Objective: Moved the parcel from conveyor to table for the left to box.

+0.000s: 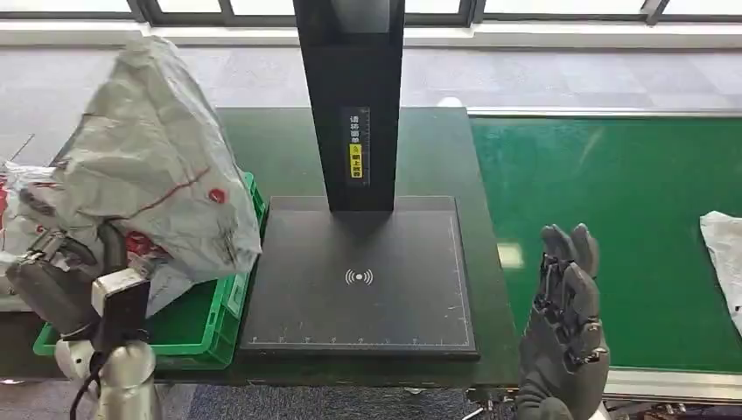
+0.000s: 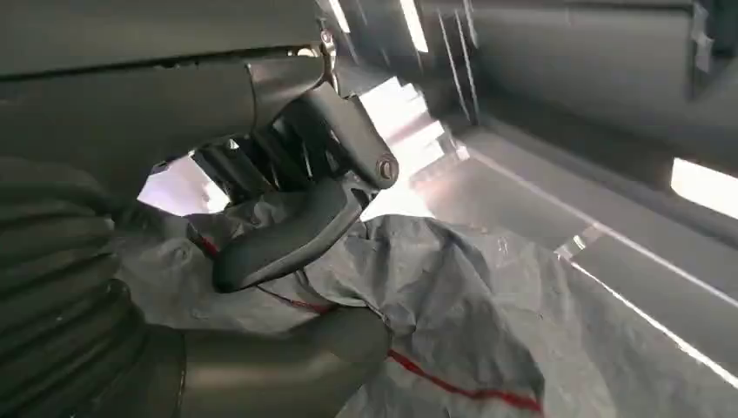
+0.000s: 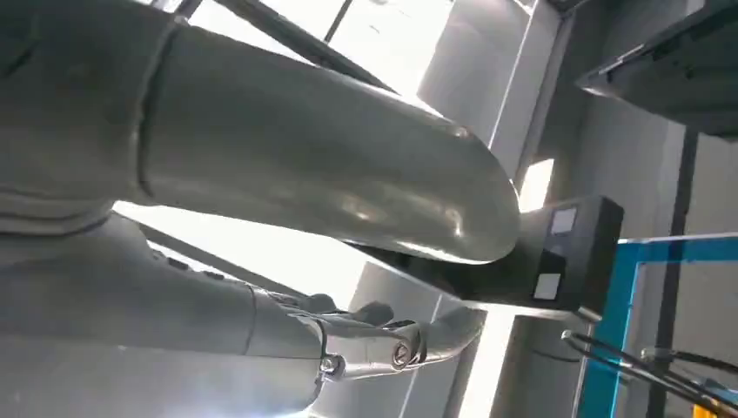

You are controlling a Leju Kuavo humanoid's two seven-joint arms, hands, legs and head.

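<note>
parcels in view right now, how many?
At least 3. One grey parcel is held by the left hand over the green bin; at least one more is behind and below the held one; one white parcel lies on the conveyor at the right edge. More may sit hidden in the bin.

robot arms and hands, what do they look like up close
The right hand is dark grey with thick jointed fingers. The left hand has a grey ribbed cover at the wrist, a smooth grey thumb and darker fingers with a metal pivot screw. The left arm is silver, with a black cable alongside it.
</note>
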